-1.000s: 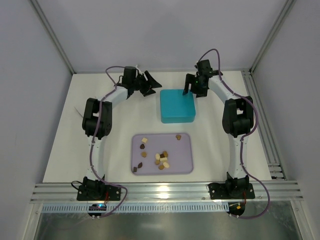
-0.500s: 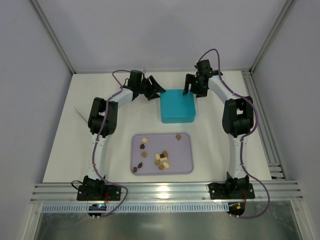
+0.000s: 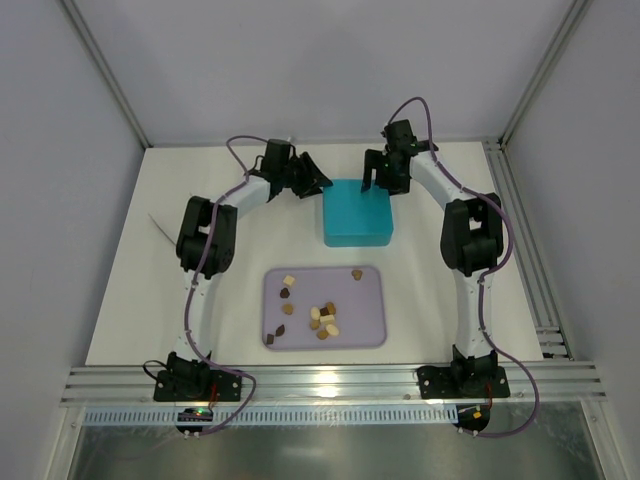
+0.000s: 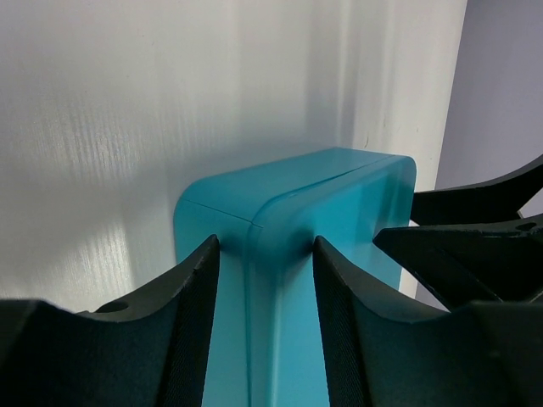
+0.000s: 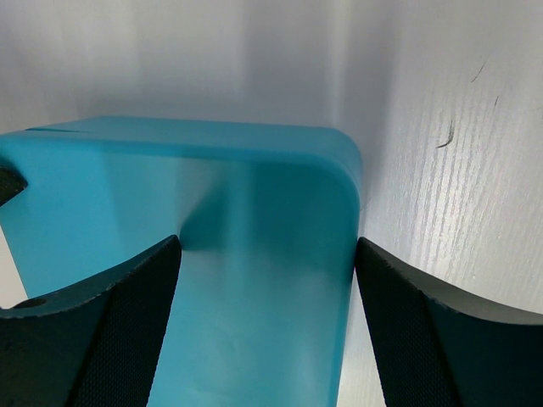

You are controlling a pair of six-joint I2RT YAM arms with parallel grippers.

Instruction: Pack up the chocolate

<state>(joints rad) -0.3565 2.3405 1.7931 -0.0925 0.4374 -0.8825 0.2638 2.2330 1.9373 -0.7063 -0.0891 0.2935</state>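
Your left claw [image 3: 310, 178] has its jaws spread apart and grips nothing; in its wrist view the two black fingers [image 4: 191, 314] stand either side of a rounded corner of the teal box [image 3: 355, 213], with the box wall filling the gap between them, and you cannot tell whether either finger touches it. Your right claw [image 3: 375, 175] is likewise wide open and empty, and from its own camera its fingers [image 5: 127, 326] sit over the box's top, one on each side of another rounded corner. The two claws face each other across the far edge of the box, the left one at the far left corner and the right one at the far right corner; the right claw's dark fingers show at the right edge of the left wrist view. The chocolate [image 3: 320, 318] is well apart from both claws, beyond the box on the side toward the arm bases: small brown, tan and cream pieces scattered on a lavender tray [image 3: 372, 330], most clustered near its middle and left, one piece alone near its far right corner. Box and tray both rest on the white table [image 3: 130, 300].
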